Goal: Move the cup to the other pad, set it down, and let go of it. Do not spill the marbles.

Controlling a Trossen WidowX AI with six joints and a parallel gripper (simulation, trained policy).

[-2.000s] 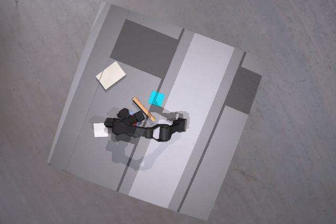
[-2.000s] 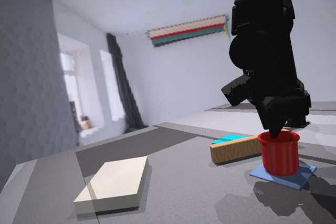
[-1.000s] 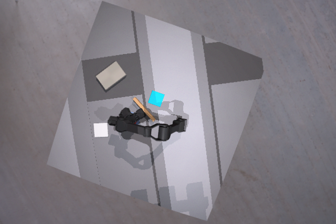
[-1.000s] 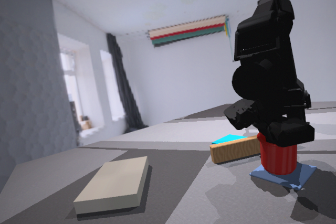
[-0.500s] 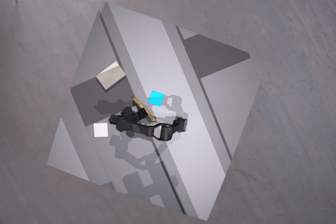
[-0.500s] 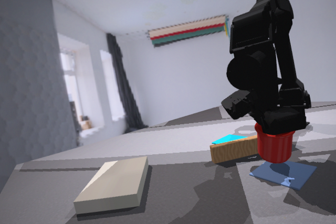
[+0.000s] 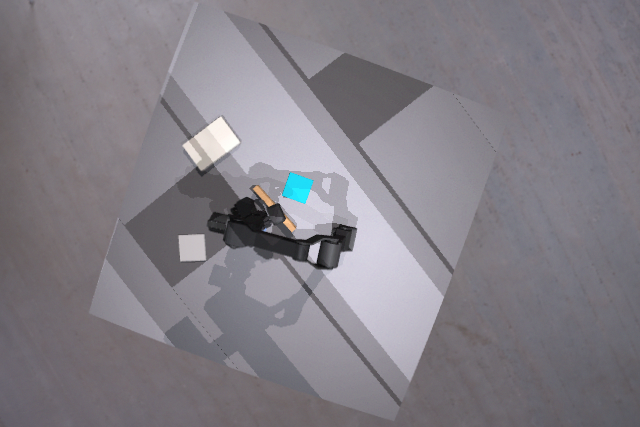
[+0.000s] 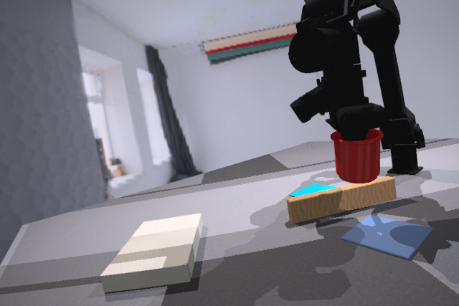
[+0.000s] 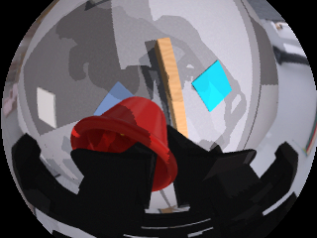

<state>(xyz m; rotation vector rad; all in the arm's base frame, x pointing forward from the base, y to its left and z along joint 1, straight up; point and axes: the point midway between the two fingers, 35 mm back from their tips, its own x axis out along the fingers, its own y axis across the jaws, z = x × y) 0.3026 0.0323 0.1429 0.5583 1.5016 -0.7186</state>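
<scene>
The red cup (image 8: 357,160) (image 9: 144,116) hangs in the air, nearly upright in the exterior view and clear of the blue pad (image 8: 385,239) (image 9: 116,95). My gripper (image 8: 353,135) (image 9: 161,128) is shut on the cup's wall, with one finger inside the rim. The top view hides the cup under the arm. A small yellow spot shows inside the cup in the wrist view; the other marbles cannot be made out. The cyan pad (image 7: 298,188) (image 8: 314,189) (image 9: 212,86) lies bare beyond the wooden bar.
The wooden bar (image 7: 262,195) (image 8: 315,206) (image 9: 170,74) stands on the table between the two pads, close below the cup in the exterior view. A thick cream block (image 7: 211,143) (image 8: 159,249) and a flat white square (image 7: 191,247) (image 9: 47,107) lie farther off.
</scene>
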